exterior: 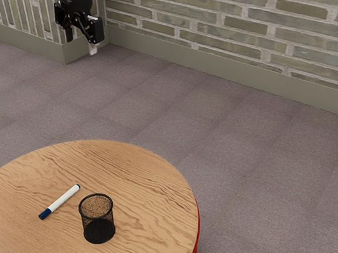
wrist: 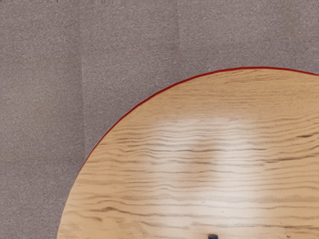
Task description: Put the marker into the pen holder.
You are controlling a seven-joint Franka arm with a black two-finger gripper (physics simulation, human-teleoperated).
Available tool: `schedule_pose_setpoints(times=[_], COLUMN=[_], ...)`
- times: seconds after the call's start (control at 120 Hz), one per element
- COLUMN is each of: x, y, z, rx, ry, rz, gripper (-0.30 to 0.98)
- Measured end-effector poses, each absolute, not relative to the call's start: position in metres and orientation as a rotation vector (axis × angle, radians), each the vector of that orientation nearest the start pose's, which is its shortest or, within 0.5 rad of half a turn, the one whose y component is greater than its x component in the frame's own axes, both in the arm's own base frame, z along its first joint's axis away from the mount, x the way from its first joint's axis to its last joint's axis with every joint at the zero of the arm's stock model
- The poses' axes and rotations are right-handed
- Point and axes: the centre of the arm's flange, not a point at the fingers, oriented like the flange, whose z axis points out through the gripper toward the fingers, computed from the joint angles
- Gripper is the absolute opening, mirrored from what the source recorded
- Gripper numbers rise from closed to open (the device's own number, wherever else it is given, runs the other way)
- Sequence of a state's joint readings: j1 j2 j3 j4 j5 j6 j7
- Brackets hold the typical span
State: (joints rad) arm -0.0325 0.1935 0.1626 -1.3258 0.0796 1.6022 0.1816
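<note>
My black gripper hangs high at the upper left of the exterior view, well above and away from the table, its two fingers apart with nothing between them. On the round wooden table lies a white marker with a dark blue cap and a dark tip at its other end. Beside it, toward the exterior view's right, stands the black mesh pen holder, upright; no pen is visible in it. In the wrist view, a small dark blue end, apparently the marker's, shows at the lower edge.
The tabletop has a thin red edge, with grey floor tiles beyond. A brick wall with a plain base strip runs behind, and a jutting wall section with upright bricks stands beside the arm.
</note>
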Motion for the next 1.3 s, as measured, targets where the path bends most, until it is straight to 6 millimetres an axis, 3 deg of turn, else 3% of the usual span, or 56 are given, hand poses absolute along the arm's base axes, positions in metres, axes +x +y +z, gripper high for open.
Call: schedule_pose_setpoints(times=[0.192, 0.25, 0.308, 0.383, 0.442, 0.575, 0.667, 0.758, 0.908, 1.117, 1.192, 1.3], x=[0.612, 0.611, 0.613, 0.626, 0.636, 0.658, 0.656, 0.642, 0.577, 0.523, 0.504, 0.496], y=[0.08, 0.065, 0.057, 0.059, 0.071, 0.086, 0.102, 0.117, 0.138, 0.127, 0.115, 0.1], z=[0.634, 0.647, 0.645, 0.62, 0.595, 0.526, 0.472, 0.433, 0.384, 0.315, 0.303, 0.311], rx=[-3.015, -3.01, -3.009, -3.005, -3.003, -2.999, -3.022, -3.045, -3.097, -3.15, -3.16, -3.158], ry=[0.1, 0.144, 0.168, 0.172, 0.147, 0.126, 0.103, 0.084, 0.034, 0.088, 0.124, 0.189], rz=[-0.106, -0.147, -0.143, -0.08, -0.019, 0.141, 0.235, 0.286, 0.307, 0.218, 0.168, 0.062], gripper=[0.66, 0.66, 0.66, 0.66, 0.66, 0.66, 0.66, 0.66, 0.66, 0.66, 0.66, 0.66])
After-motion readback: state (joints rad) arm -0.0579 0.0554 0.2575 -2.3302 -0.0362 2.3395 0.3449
